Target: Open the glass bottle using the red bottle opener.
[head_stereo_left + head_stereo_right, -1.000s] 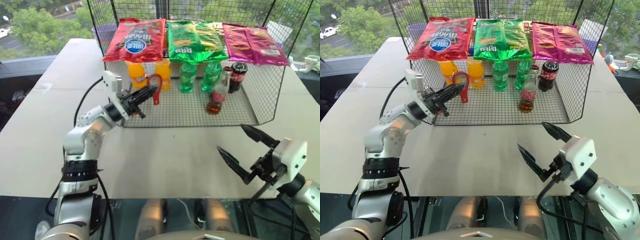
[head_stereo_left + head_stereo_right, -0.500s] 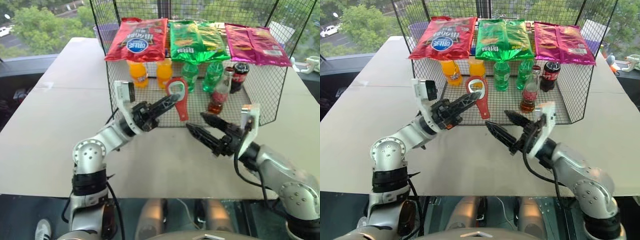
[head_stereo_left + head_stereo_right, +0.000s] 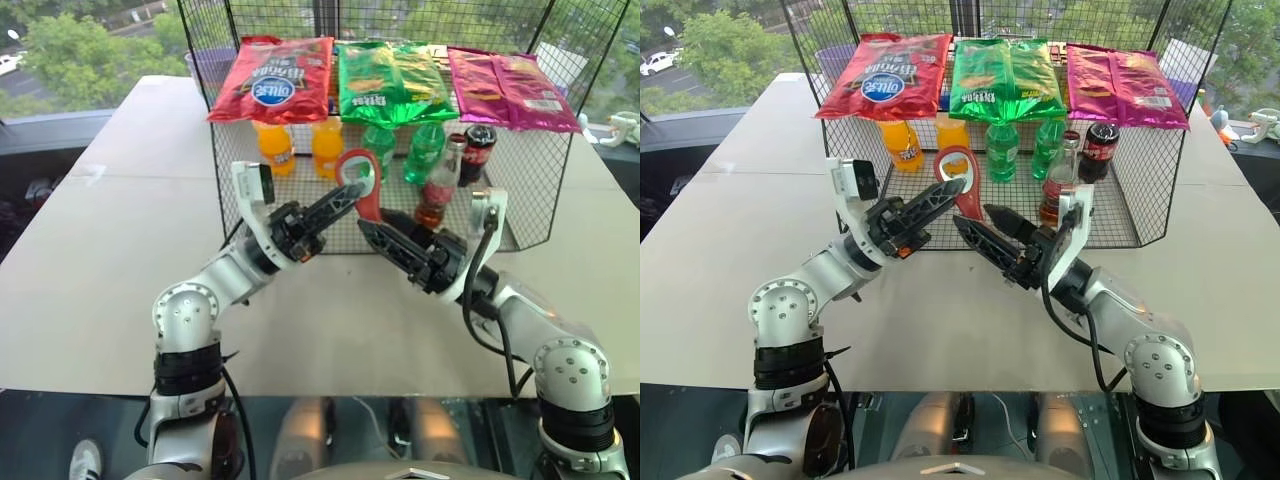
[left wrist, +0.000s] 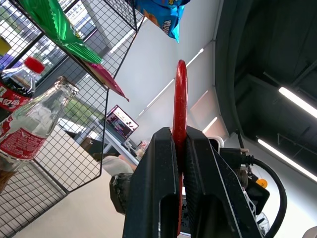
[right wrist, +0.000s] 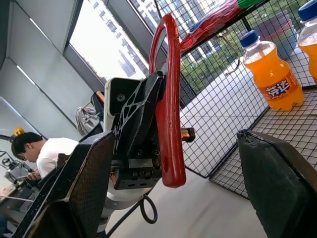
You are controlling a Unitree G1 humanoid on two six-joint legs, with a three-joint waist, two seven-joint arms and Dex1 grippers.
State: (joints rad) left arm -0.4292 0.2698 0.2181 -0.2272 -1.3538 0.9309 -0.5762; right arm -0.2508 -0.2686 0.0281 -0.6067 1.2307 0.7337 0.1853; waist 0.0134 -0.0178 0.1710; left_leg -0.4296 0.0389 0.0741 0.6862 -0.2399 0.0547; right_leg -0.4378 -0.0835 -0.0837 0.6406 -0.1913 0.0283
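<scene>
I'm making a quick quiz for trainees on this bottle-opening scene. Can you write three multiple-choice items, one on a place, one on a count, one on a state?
1. Where is the glass bottle?
A. Standing in the wire basket
B. Lying on the table outside the basket
C. Held in the right gripper

2. How many orange drink bottles stand in the basket?
A. One
B. Two
C. Four

3. How is the red bottle opener held?
A. Lying loose on the table
B. Clamped in the right gripper
C. Clamped in the left gripper, ring end up

Answers:
1 A: the bottle stands upright on the basket floor beside a dark cola bottle.
2 B: two orange bottles stand side by side under the red snack bag.
3 C: the left fingers pinch its handle, while the right gripper sits open just beside it.
</scene>
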